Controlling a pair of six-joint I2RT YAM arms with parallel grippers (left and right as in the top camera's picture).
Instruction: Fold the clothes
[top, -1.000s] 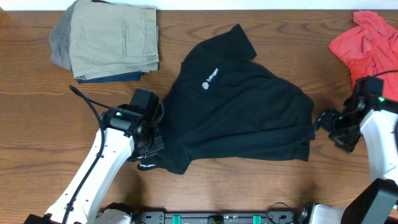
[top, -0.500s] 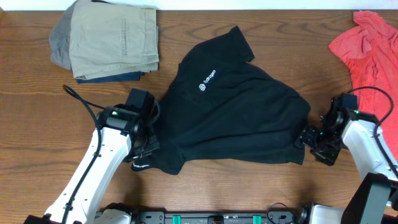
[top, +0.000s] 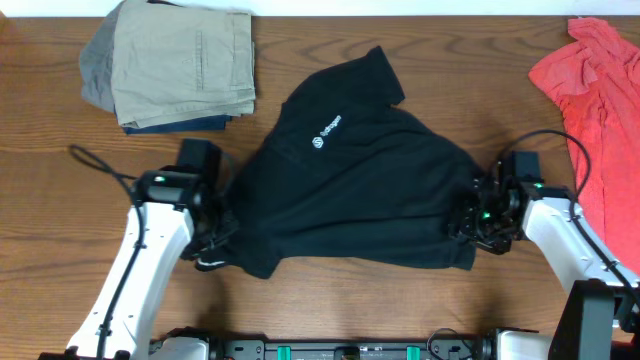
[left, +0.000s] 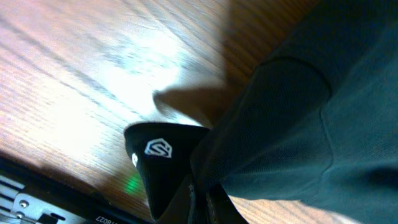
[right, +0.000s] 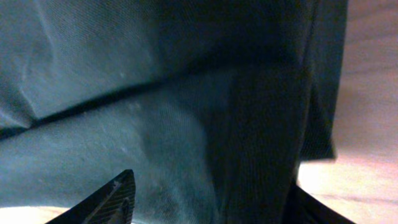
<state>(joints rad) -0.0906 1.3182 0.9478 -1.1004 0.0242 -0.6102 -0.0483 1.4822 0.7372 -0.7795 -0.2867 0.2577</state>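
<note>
A black short-sleeved shirt of soft fabric (top: 370, 190) lies spread over the middle of the brown wooden worktop (top: 60, 240). Its sleeve points to the far edge and one side runs along the near edge, so its long axis goes left to right between the two arms. The left fingers (left: 158, 155) sit at the shirt's near-left corner. They appear pinched narrow on the other sleeve, with cloth running down between them. The right fingers (right: 118, 196) stand wide at the shirt's right end, with fabric filling the gap between them but not gripped. Each arm therefore has its own end of the shirt. The rest of the shirt lies toward the far edge from both, so a fold would likely carry the near side that way.
</note>
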